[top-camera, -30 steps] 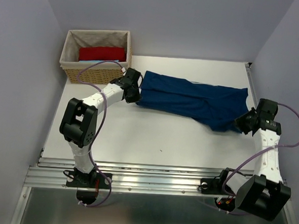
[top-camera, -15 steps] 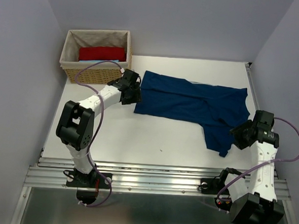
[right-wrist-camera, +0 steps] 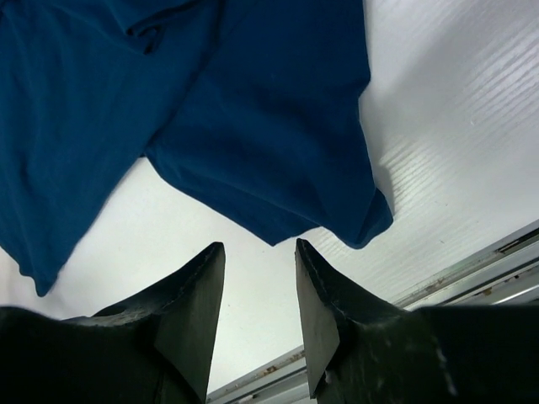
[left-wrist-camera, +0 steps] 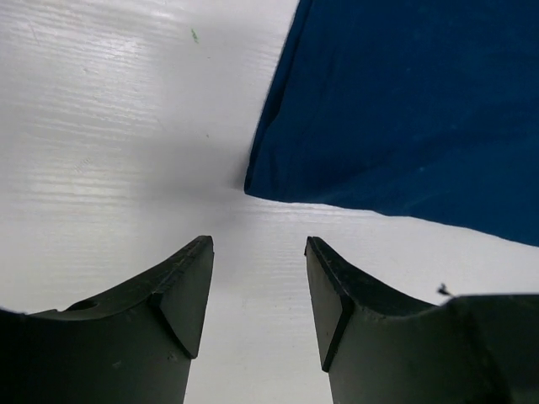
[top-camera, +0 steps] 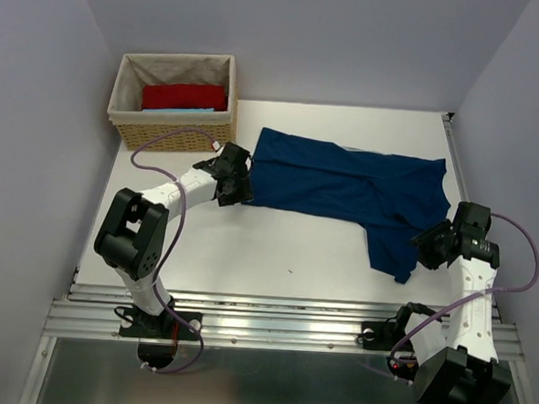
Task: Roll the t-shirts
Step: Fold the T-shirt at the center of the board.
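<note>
A dark navy t-shirt (top-camera: 344, 184) lies spread flat across the white table, its long side running left to right. One part of it hangs down towards the near edge at the right (top-camera: 395, 251). My left gripper (top-camera: 237, 187) stands open just off the shirt's near left corner (left-wrist-camera: 253, 181). Only bare table shows between its fingers (left-wrist-camera: 189, 278). My right gripper (top-camera: 425, 250) is open too, beside the shirt's near right flap (right-wrist-camera: 278, 143), with nothing in it. In the right wrist view the cloth's edge lies just ahead of the fingertips (right-wrist-camera: 206, 278).
A wicker basket (top-camera: 169, 120) with a cloth liner stands at the back left. It holds a folded red cloth (top-camera: 184, 96) on top of something light blue. A metal rail (top-camera: 281, 317) runs along the near table edge. Walls close in on both sides.
Both grippers have opened and let go of the shirt. The shirt's right part dropped flat towards the near edge. The right gripper moved nearer, and the left backed off the corner.
</note>
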`<state>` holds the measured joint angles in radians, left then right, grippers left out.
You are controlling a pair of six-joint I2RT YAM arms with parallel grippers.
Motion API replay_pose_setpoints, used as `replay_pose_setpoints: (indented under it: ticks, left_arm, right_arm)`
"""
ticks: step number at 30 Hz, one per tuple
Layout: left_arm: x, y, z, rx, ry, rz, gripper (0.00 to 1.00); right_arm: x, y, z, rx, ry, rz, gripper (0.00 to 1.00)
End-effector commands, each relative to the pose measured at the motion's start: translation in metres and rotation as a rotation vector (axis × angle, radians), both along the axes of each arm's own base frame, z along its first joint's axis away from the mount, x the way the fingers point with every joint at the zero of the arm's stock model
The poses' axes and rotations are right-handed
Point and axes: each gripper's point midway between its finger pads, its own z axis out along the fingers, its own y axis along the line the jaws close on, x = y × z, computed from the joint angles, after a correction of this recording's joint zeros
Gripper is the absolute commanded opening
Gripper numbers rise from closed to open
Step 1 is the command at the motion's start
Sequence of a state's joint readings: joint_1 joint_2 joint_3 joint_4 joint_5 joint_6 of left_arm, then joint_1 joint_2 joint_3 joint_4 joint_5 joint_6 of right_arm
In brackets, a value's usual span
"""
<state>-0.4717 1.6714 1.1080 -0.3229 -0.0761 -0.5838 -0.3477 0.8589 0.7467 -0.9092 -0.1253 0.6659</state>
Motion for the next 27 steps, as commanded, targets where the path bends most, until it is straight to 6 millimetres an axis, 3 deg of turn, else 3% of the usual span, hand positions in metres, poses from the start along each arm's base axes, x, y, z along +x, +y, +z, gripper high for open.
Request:
replay_pose_setpoints:
  ticks: [1,8,13,16,17,18,27]
  left_arm:
    - [0.006,-0.007,-0.01,-0.049,-0.009,0.073,0.59]
    - [0.017,-0.008,-0.03,-0.056,-0.013,0.138,0.56]
    - [0.031,-0.01,-0.041,-0.03,-0.014,0.14,0.47]
    - [0.039,-0.015,-0.04,-0.03,-0.016,0.134,0.26]
    - [0.041,-0.017,-0.041,-0.033,-0.014,0.131,0.09]
    - [0.042,-0.018,-0.041,-0.035,-0.012,0.126,0.0]
    - [0.049,-0.01,-0.014,-0.049,-0.055,0.147,0.0]
  right_arm:
    - [0.008,0.002,0.003,0.01,-0.052,0.018,0.45]
    - [0.005,0.008,-0.007,0.047,-0.036,0.02,0.48]
    - [-0.008,0.017,-0.033,0.109,0.029,-0.007,0.54]
    - [-0.014,0.018,-0.044,0.119,0.06,-0.029,0.55]
    - [-0.018,0.018,-0.051,0.119,0.082,-0.045,0.55]
    - [-0.02,0.017,-0.053,0.119,0.09,-0.054,0.55]
    - [-0.024,0.012,-0.076,0.116,0.119,-0.137,0.53]
